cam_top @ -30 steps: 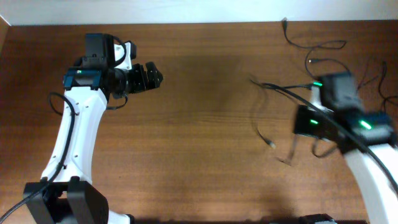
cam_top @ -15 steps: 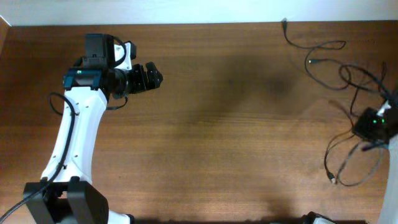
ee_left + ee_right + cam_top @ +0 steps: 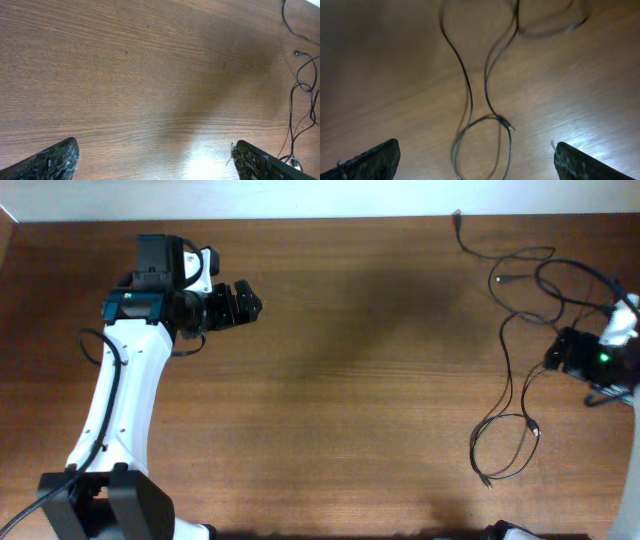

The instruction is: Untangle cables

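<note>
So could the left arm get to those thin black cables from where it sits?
Probably not without a long stretch. Nothing stands in between, but its end effector sits far left and the cables lie at the far right.

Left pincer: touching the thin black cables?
Apart. Overhead view shows the left pincer far left, a wide stretch of bare brown wooden table separating it from the thin black cables on the right.
</note>
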Controlling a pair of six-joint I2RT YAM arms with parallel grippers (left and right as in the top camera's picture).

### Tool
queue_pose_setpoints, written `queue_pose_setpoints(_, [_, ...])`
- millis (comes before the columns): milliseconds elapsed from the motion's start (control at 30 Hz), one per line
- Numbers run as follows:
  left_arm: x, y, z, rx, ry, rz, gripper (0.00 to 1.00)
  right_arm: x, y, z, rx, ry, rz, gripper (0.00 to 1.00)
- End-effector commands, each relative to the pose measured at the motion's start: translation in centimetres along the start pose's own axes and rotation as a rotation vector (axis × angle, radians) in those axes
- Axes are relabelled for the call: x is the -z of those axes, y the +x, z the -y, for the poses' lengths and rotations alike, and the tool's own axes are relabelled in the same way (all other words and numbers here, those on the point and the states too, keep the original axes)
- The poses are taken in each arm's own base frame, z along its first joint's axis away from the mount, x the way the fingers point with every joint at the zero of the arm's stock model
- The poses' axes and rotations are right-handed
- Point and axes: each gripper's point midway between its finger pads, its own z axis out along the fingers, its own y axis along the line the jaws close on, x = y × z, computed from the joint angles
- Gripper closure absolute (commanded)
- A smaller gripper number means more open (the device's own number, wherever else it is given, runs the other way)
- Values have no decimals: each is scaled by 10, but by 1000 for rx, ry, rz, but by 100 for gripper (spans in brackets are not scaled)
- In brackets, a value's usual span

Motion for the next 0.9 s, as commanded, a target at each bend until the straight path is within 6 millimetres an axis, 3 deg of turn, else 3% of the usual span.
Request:
queue_pose_setpoints(0, [1,0,2,-5,10,0,1,85,5,-25,39,-114,258,2])
queue_pose_setpoints(100, [1,0,2,-5,11,0,1,156,37,-39,83,-173,470,2])
queue_pose_setpoints(167, [1,0,2,-5,11,0,1,181,61,-40,97,-175,549,2])
queue_pose_setpoints(233, [1,0,2,-5,10,0,1,181,91,-46,209,-178,507,2])
queue_pose_setpoints(300, [1,-1,2,-4,10,0,1,179,106,-60,314,-234,457,2])
queue_pose_setpoints(400, [1,-1,2,-4,10,0,1,196,111,-58,324,-225,484,2])
queue_pose_setpoints(500, [1,-1,2,-4,10,0,1,199,114,-64,366,-251,485,2])
queue_pose_setpoints(667, [1,0,2,-4,11,0,1,203,111,-57,369,-207,519,2])
queue_pose_setpoints(733, [1,-1,2,-4,10,0,1,216,122,-52,369,-203,587,2])
queue_pose_setpoints(800, [1,-1,2,-4,10,0,1,248,149,-45,373,-216,764,2])
queue_pose_setpoints(867, [1,-1,2,-4,10,0,1,266,170,-39,376,-223,876,2])
